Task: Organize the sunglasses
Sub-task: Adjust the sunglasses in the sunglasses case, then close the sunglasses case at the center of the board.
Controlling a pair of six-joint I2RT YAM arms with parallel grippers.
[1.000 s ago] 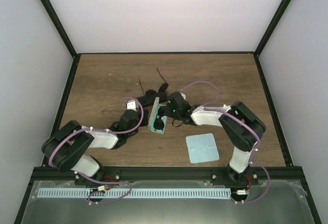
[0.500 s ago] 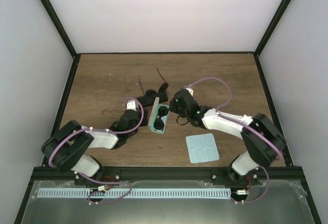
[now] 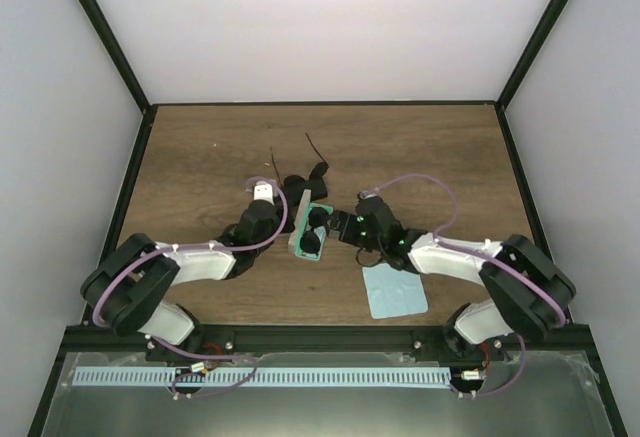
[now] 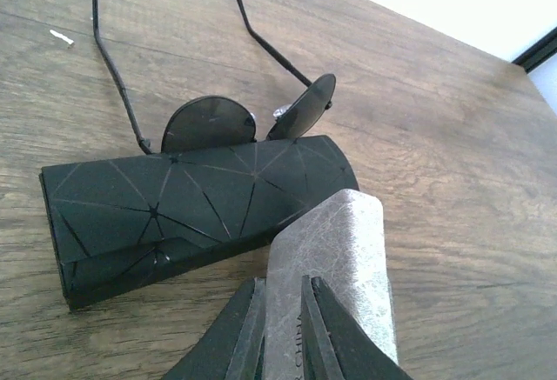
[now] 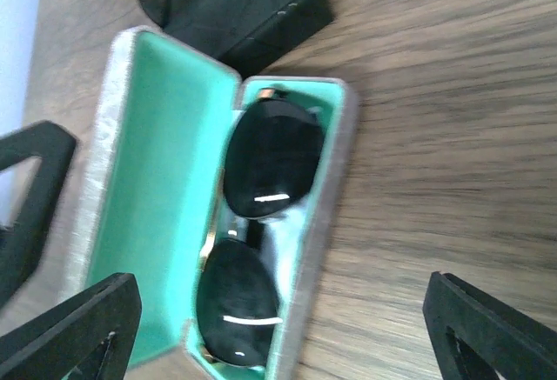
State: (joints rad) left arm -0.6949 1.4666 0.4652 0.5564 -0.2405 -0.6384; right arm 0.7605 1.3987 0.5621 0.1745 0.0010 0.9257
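Observation:
One pair of sunglasses (image 5: 261,223) with round dark lenses lies folded inside an open grey case (image 3: 300,242) with teal lining (image 5: 148,180). My right gripper (image 5: 278,310) stands open just in front of that case, holding nothing, and it shows in the top view (image 3: 338,229) to the case's right. My left gripper (image 4: 283,332) is shut on the raised grey lid (image 4: 335,250); from above, the left gripper (image 3: 283,219) is at the case's left side. A second pair of sunglasses (image 4: 213,123) lies arms open behind a black case (image 4: 191,210).
The black case (image 3: 296,188) lies just beyond the grey case, with the second sunglasses' thin arms (image 3: 312,147) reaching toward the back. A light blue cloth (image 3: 393,290) lies flat near the front, under my right forearm. Dark frame walls edge the wooden table (image 3: 200,147).
My right gripper has opened and drawn back to the right and nearer, leaving the sunglasses in the teal-lined case. My left gripper stayed on the lid, shifting slightly.

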